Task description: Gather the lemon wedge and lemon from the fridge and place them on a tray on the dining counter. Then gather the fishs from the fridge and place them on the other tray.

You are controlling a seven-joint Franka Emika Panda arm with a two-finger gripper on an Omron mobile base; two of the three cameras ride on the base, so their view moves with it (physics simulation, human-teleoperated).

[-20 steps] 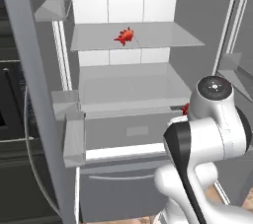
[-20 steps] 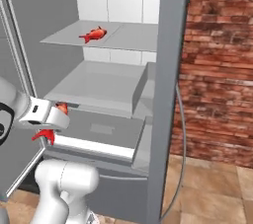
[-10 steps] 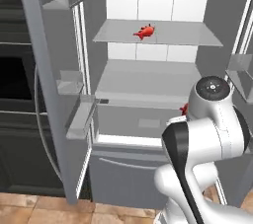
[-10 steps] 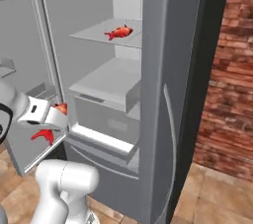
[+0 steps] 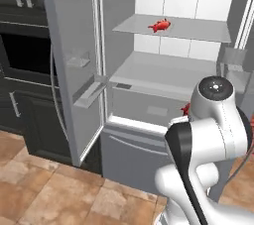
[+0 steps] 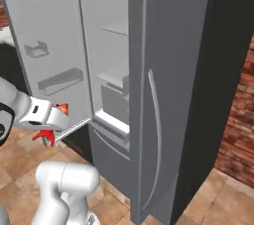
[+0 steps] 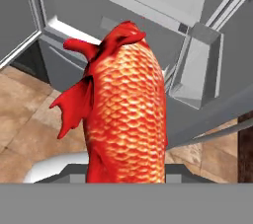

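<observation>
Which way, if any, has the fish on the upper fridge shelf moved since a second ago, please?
No. The fish lies left of the middle of its shelf, as before; only the camera has shifted with the base.

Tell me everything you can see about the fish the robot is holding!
The held fish is bright red-orange with shiny scales and darker red fins and a forked tail. In the hand view it stands upright, rising from the gripper, which is shut on it. It hangs in the air outside the open fridge, above the tiled floor.
</observation>
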